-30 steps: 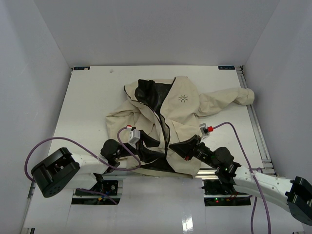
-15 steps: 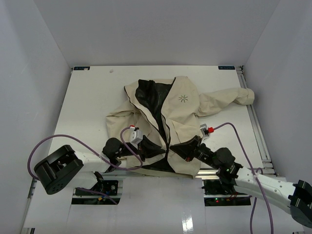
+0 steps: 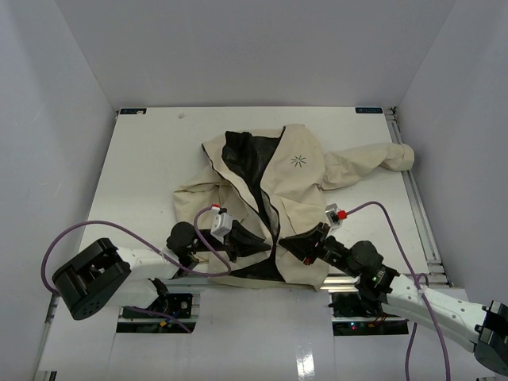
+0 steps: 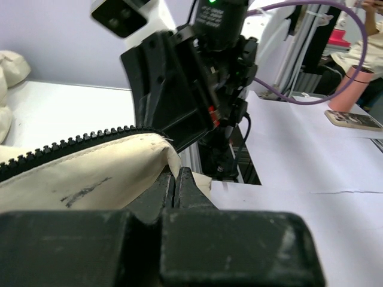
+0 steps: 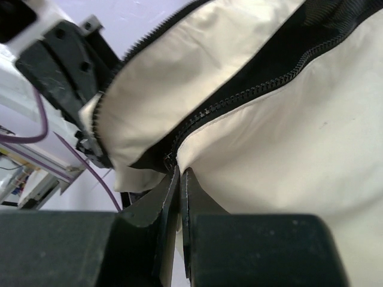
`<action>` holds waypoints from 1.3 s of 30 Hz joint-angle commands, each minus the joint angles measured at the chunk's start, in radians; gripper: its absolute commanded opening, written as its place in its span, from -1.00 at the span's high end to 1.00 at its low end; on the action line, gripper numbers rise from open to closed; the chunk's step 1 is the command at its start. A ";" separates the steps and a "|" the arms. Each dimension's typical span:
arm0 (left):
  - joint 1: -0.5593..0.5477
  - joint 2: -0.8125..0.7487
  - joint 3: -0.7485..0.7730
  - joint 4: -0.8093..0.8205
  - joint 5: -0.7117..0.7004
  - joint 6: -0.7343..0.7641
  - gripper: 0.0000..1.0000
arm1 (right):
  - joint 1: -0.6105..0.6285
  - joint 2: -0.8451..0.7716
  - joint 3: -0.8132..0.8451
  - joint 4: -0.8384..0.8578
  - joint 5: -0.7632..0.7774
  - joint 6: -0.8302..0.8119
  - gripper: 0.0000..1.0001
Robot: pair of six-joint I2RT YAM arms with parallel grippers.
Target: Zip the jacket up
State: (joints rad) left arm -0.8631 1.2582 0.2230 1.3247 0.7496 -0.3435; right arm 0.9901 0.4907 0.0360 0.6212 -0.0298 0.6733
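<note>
**Both grippers clamped on the jacket's bottom hem**

The left gripper (image 4: 177, 179) has its fingers pressed together, with the cream corner of the jacket's (image 3: 298, 186) left front panel pinched at their tips. A row of dark zipper (image 5: 263, 86) teeth runs along that panel's edge just above the pinch. The right gripper (image 5: 180, 179) is likewise nearly closed, only a thin slit between its fingers. It nips the edge of the other panel right at the zipper's lower end, where that panel's row of teeth ends.

The two grippers face each other across the bottom of the front opening, close but apart, raised above the near edge of the table (image 3: 143, 175).

From there the jacket spreads away from the arms, lying flat near the table's middle. Its front is open, and the black lining (image 3: 242, 155) shows at the collar and down the gap. A small dark starburst logo (image 3: 298, 161) sits on the chest. One sleeve (image 3: 373, 159) stretches toward the far right corner.
</note>
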 commanded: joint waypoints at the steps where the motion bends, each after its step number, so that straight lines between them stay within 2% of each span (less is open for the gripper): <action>1: -0.002 -0.044 0.045 0.160 0.123 0.018 1.00 | 0.001 0.011 0.056 -0.032 0.023 -0.073 0.84; 13: 0.005 -0.126 -0.008 0.054 0.079 0.126 1.00 | 0.001 -0.097 0.047 -0.042 -0.035 -0.142 0.84; 24: 0.013 -0.031 0.027 0.122 0.187 0.100 1.00 | -0.001 -0.101 0.015 0.119 -0.161 -0.179 0.85; 34: 0.016 -0.040 0.033 0.093 0.265 0.109 1.00 | -0.001 -0.101 0.080 -0.006 -0.245 -0.223 0.85; 39: 0.019 -0.049 0.032 0.084 0.293 0.110 1.00 | -0.001 -0.094 0.090 -0.011 -0.298 -0.219 0.84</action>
State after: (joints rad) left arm -0.8490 1.2343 0.2295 1.3285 0.9805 -0.2478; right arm 0.9886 0.3946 0.0675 0.5879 -0.2517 0.4707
